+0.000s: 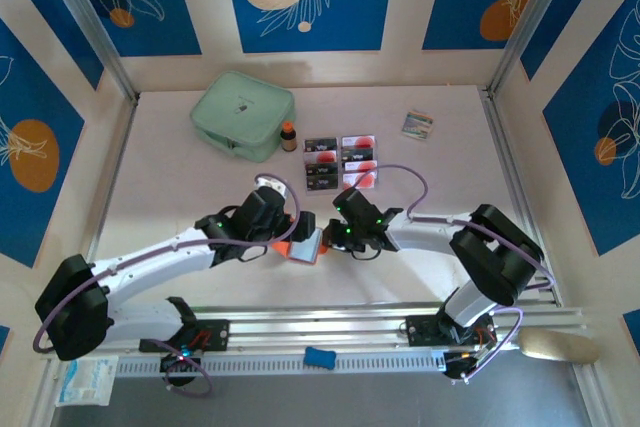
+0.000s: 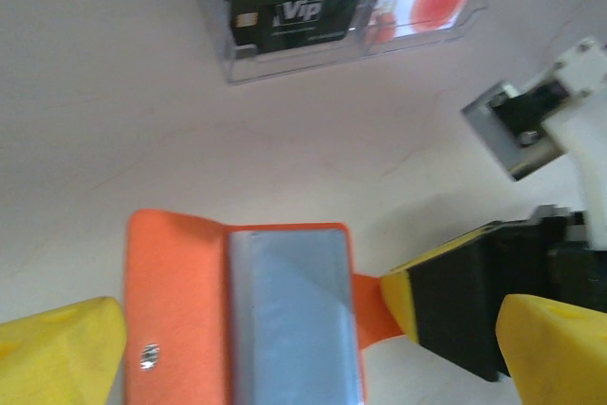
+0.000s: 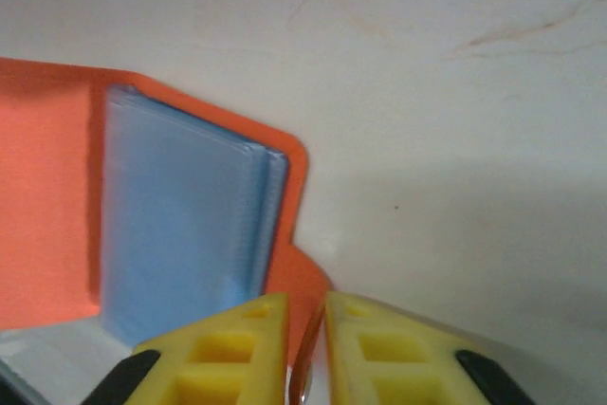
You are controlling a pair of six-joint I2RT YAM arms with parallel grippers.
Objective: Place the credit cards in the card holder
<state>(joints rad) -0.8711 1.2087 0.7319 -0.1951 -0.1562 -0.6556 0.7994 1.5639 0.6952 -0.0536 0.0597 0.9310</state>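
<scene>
Strap (image 2: 366, 306) of the open card holder (image 2: 247, 320) was pinched by the narrowed right end effector (image 3: 305, 329), seemingly for steadying, while the left end effector (image 2: 305, 348) was spread wide, empty.

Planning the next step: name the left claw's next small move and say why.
Probably send the open left claw to the black card in the clear rack: the card holder lies open, its tab pinched by the right claw.
</scene>
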